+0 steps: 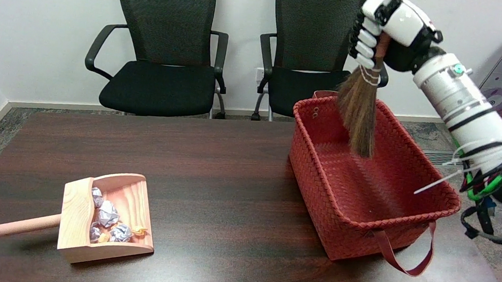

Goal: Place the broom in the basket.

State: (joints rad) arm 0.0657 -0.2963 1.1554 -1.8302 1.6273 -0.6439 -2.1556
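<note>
Item: broom [359,109], short, brown bristles. Held by the right hand [381,32], fingers wrapped round its handle, bristles hanging down over the far end of the basket [401,217], tips inside the rim and seemingly clear of the floor, presumably so it can be lowered straight in. Basket: red, woven, on the tabletop [212,165]. Dustpan [103,219]: wooden, holding crumpled paper, well apart to the left.

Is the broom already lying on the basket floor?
No: the right hand grips the broom upright, bristles hanging inside the red basket.
</note>
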